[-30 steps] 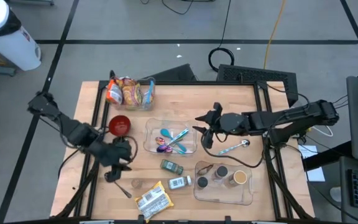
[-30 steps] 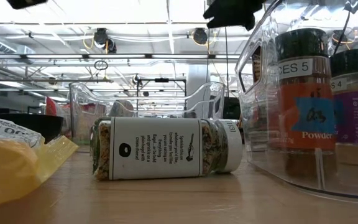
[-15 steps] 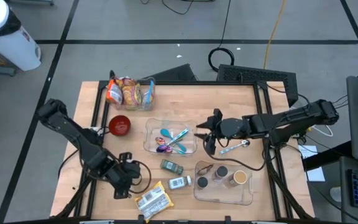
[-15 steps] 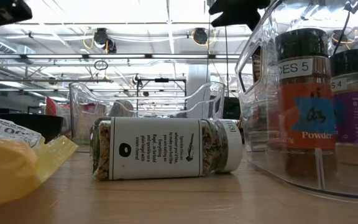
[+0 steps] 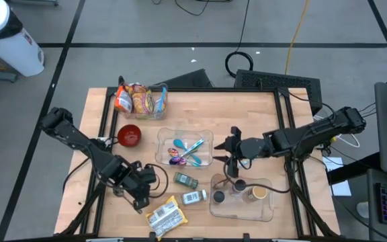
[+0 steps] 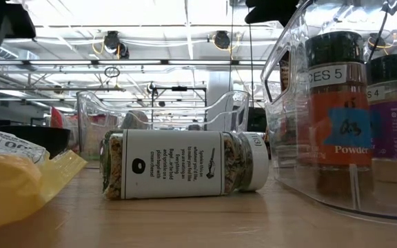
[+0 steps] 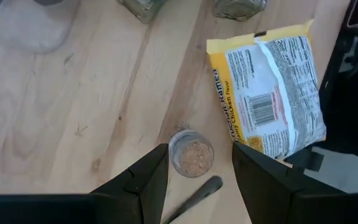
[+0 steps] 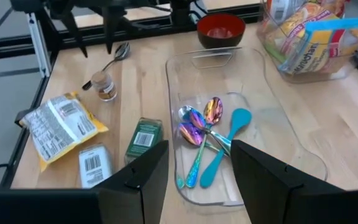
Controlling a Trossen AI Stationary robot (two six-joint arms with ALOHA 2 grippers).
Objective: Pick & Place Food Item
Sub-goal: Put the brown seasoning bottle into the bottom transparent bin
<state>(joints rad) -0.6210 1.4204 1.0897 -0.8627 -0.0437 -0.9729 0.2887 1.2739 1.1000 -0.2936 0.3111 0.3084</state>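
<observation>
A yellow ramen packet lies flat near the table's near edge. Just left of it stands a small open jar of tan powder, with a metal spoon beside it. My left gripper hangs open over that jar, pointing steeply down, with one finger on either side of it and touching nothing. My right gripper is open in the air at mid-table, right of the clear tray of spoons. It holds nothing.
Two spice jars lie on their sides right of my left gripper. A clear bin of spice jars sits at the near right. A red bowl and a clear bin of snack packets stand at the far left.
My left gripper has dropped and travelled toward the near edge and a little right, rolling as it went; it now stands over the small jar beside the ramen packet. My right gripper has swung toward the near edge, still in the air.
</observation>
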